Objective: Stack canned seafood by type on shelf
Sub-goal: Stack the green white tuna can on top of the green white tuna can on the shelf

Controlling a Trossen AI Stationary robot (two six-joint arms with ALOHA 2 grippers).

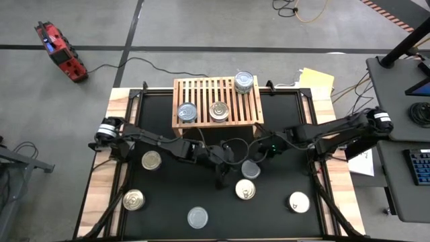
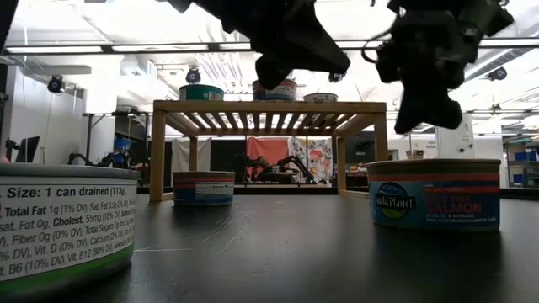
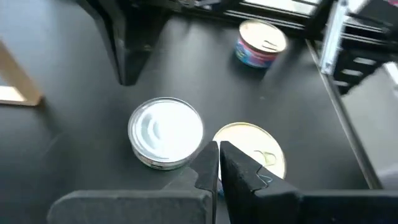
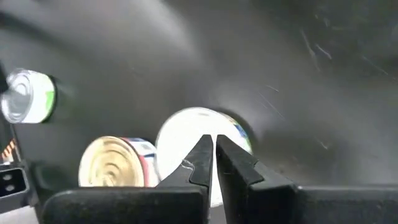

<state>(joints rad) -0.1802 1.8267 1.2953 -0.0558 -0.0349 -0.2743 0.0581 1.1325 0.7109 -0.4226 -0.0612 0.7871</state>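
Observation:
The light-wood shelf (image 1: 216,101) stands at the table's far middle. On its slatted top are two single cans (image 1: 187,112) (image 1: 219,111) and a stack of cans at its right far corner (image 1: 244,82). Several more cans lie on the black mat, among them a silver-lidded one (image 1: 250,169) (image 3: 165,132) and a gold-lidded one (image 1: 245,189) (image 3: 252,155). My left gripper (image 3: 217,149) (image 1: 222,176) is shut and hangs above the mat just left of these two. My right gripper (image 4: 212,140) (image 1: 254,156) is shut too, above the silver-lidded can (image 4: 199,134). Both hang clear of the table in the low view.
Other loose cans sit at the mat's left (image 1: 152,160), near left (image 1: 134,199), near middle (image 1: 197,217) and near right (image 1: 299,202). In the low view a salmon can (image 2: 434,194) and a big near can (image 2: 67,223) stand in front of the shelf (image 2: 269,109).

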